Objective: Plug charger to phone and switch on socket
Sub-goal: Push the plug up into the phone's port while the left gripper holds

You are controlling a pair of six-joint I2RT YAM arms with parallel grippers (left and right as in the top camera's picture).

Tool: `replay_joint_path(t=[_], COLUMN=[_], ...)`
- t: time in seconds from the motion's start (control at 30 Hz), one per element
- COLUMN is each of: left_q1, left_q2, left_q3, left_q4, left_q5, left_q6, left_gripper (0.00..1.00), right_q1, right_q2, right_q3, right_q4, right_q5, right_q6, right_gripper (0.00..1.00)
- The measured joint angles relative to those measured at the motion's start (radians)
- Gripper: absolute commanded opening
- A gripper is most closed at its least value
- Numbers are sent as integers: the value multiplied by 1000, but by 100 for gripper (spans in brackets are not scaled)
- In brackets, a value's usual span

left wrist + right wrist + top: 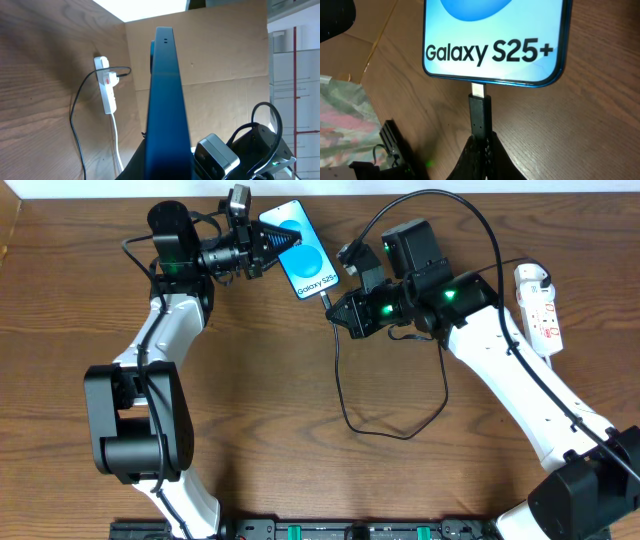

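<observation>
The phone (305,252) is held up above the table with its blue screen up, reading "Galaxy S25+" in the right wrist view (490,40). My left gripper (280,241) is shut on the phone's left long side; the left wrist view shows the phone edge-on (167,100). My right gripper (336,304) is shut on the charger's black connector (480,117). Its silver tip touches the port in the phone's bottom edge. The black cable (345,395) loops over the table. The socket (538,305), a white power strip, lies at the right with the white plug head (110,78) in it.
A cardboard wall (225,50) stands to the right of the table. The cable's slack loop lies in front of the right arm (500,370). The strip's white cord (116,135) trails along the table. The wooden table (300,400) shows in front.
</observation>
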Motion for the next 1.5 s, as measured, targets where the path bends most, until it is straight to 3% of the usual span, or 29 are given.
replay_joint_path(t=[1.5], left_q1=[-6], left_q2=[0], left_q3=[0], left_q4=[3], left_q5=[0], left_q6=[10], left_gripper=[7], right_q1=[0], right_q2=[0], right_q3=[0], right_q4=[10], right_q5=[-2], right_q6=[33], right_gripper=[1])
